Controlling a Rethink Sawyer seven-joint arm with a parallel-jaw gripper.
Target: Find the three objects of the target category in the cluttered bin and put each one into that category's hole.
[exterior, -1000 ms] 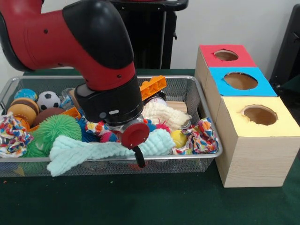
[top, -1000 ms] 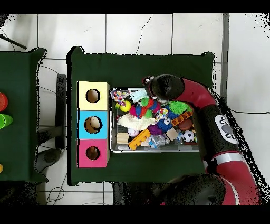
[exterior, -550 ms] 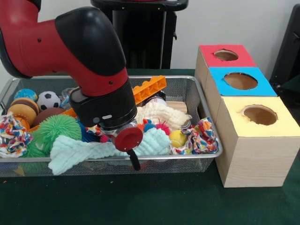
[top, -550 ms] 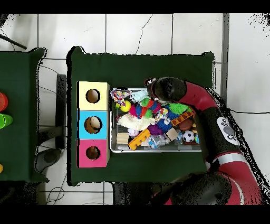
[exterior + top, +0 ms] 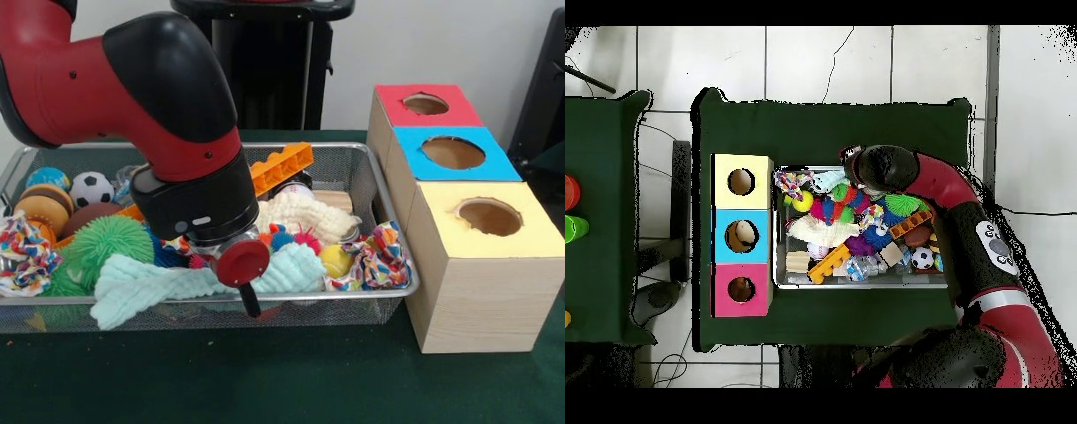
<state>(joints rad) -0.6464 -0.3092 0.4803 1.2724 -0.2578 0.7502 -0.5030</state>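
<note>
The wire mesh bin (image 5: 388, 205) is full of toys. Among them are a mint knitted bone (image 5: 150, 284), a green spiky ball (image 5: 110, 240), a soccer ball (image 5: 91, 188), an orange block (image 5: 284, 165), a cream fluffy toy (image 5: 305, 215) and a yellow ball (image 5: 335, 261). My arm's black wrist (image 5: 199, 199) hangs low over the bin's middle, above the bone. Below it shows my gripper (image 5: 216, 252). From above, the wrist (image 5: 883, 166) covers the bin's upper edge. Right of the bin stand the red box (image 5: 426, 104), the blue box (image 5: 453, 152) and the yellow box (image 5: 488, 216), each with a round hole.
Colourful rope toys lie at the bin's right end (image 5: 381, 256) and left end (image 5: 22, 252). A brown football (image 5: 88, 216) and an orange ball (image 5: 40, 210) sit at the left. The blue box's hole (image 5: 741, 235) shows something pale inside. Green cloth (image 5: 291, 380) covers the table.
A second ago the wrist shifted slightly left and a little lower over the mint bone. Over the last half second it has barely moved.
</note>
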